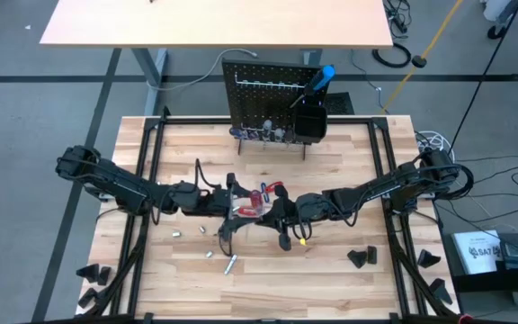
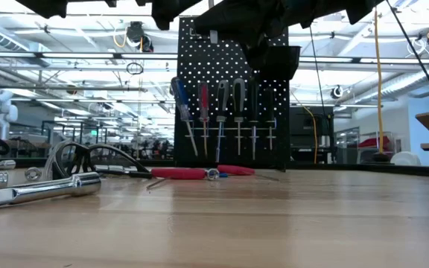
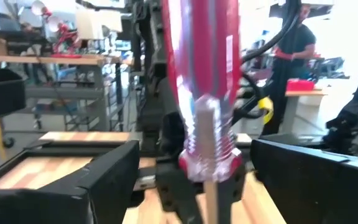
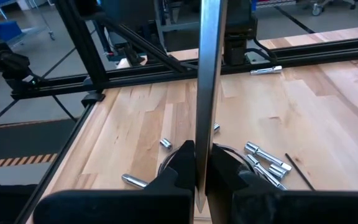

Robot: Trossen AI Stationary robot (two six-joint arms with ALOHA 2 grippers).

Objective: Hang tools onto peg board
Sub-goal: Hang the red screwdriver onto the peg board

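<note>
High view: both hands meet at frame centre over the counter (image 1: 331, 279); left hand (image 1: 241, 205) and right hand (image 1: 281, 214) sit around a red-handled screwdriver (image 1: 261, 200); loose metal bits (image 1: 228, 263) lie lower left of centre, black wedge blocks (image 1: 361, 257) at lower right; peg board (image 1: 259, 90) stands at upper centre.

Left wrist view only: the screwdriver's clear red handle (image 3: 207, 93) stands upright between wide-spread fingers (image 3: 98, 180), not touching either; left hand open, holding nothing; a person (image 3: 294, 56) in dark clothes stands upper right.

Right wrist view only: right hand (image 4: 197, 177) clamped tight on the silver shaft (image 4: 209, 74), which runs straight up the frame; sockets and a hex key (image 4: 300, 172) lie lower right.

Low view only: six screwdrivers (image 2: 222, 112) hang in a row on the board; red-handled pliers (image 2: 192, 173) lie flat on the counter before it; a long socket (image 2: 43, 190) at left.

Black bin (image 1: 309, 119) on the board's right side holds a blue-handled tool (image 1: 320, 79) sticking out the top.
</note>
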